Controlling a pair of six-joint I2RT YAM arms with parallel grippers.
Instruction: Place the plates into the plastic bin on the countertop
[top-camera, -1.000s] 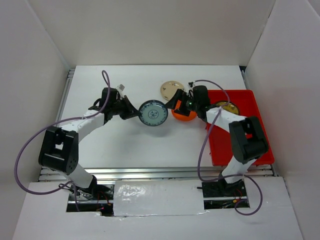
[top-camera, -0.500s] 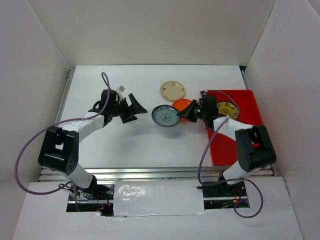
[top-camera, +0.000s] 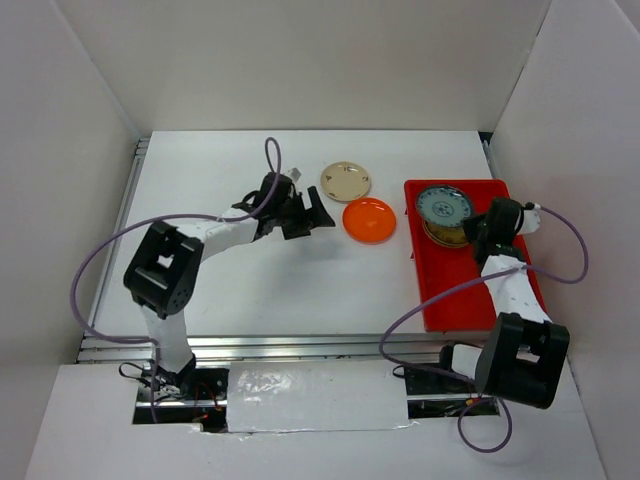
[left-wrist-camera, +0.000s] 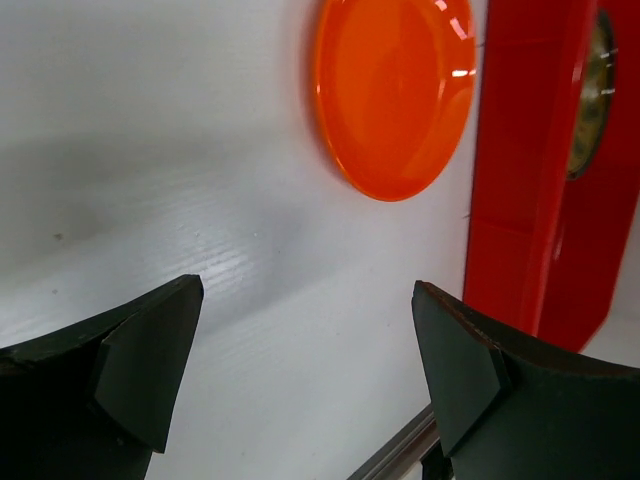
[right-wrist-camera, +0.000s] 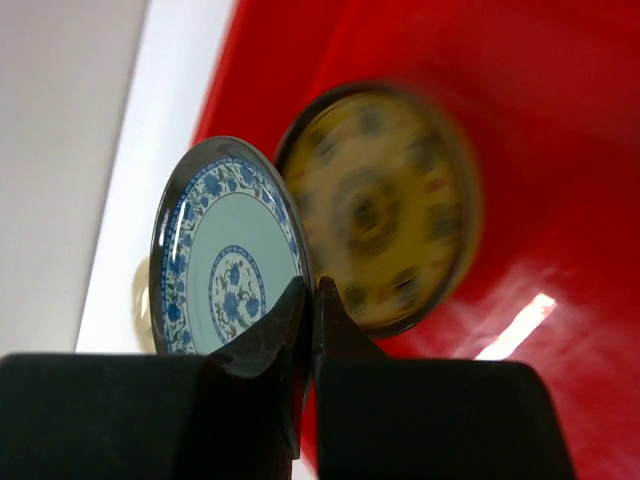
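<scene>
The right gripper (right-wrist-camera: 308, 295), shut narrow on the rim of the teal-blue patterned plate (right-wrist-camera: 228, 262), holds it inside the plastic bin (top-camera: 470, 290), which lies along the right edge of the countertop (top-camera: 250, 290). The plate hangs at the bin's far end, over the far part of the brown-and-gold patterned plate (top-camera: 452, 234) lying on the red floor. The rim pinch looks chosen because a shallow plate offers no other hold, and it leaves the underside free to settle onto the plate beneath. Whether the 2 plates are touching cannot be told from these views.

The left gripper (top-camera: 318, 214) stands wide open and holds nothing, low over the white surface toward the middle of the far edge. Its open jaws face the orange plate (left-wrist-camera: 395, 90), which lies flat just ahead of them and close beside the bin wall. That spread appears set for taking this plate by its rim. A cream plate (top-camera: 346, 181) lies just beyond the orange one, closer to the far edge.

Only 4 plates show: 2 at the bin, 2 outside it. The task appears roughly midway for these.
</scene>
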